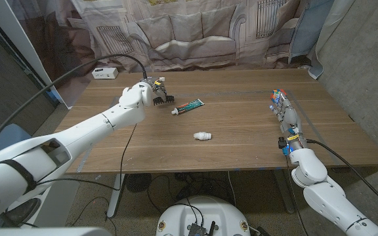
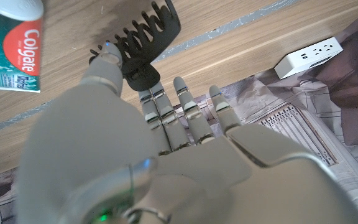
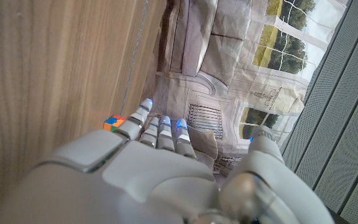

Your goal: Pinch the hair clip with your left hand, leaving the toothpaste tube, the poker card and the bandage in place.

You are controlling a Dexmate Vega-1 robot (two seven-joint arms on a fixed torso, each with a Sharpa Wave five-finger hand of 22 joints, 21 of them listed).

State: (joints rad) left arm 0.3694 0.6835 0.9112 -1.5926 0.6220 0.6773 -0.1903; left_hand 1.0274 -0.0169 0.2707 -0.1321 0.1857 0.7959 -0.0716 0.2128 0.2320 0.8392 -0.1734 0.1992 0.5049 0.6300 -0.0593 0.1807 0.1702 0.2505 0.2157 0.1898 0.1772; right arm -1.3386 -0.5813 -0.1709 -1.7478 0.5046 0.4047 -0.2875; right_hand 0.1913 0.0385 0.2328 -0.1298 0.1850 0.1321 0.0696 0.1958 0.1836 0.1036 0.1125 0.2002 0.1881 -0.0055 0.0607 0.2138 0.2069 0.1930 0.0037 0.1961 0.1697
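**Left hand pinches the comb-toothed clip at the far left of the table**

Where the head view looks down on the wooden table (image 1: 241, 131), the left hand (image 1: 144, 94) reaches over its far left part and holds the black hair clip (image 1: 163, 99), whose teeth jut toward the toothpaste tube (image 1: 188, 107). That tube lies flat just beside the clip, white cap toward the robot, green body slanting away. A small white bandage roll (image 1: 203, 136) lies nearer the robot, well apart from both. The right hand (image 1: 287, 117) stands on its edge at the right side, fingers straight and together, holding nothing. A white power strip (image 1: 104, 73) sits at the far left corner.

From the left wrist, the glossy plastic clip (image 2: 143, 42) shows curved, comb-like teeth; thumb and a fingertip (image 2: 107, 57) pinch its rounded end. The tube's (image 2: 11, 46) printed teal-and-red label lies close by.

From the right wrist, smooth grey fingers (image 3: 160, 134) extend side by side near a small multicoloured cube (image 3: 113, 122).
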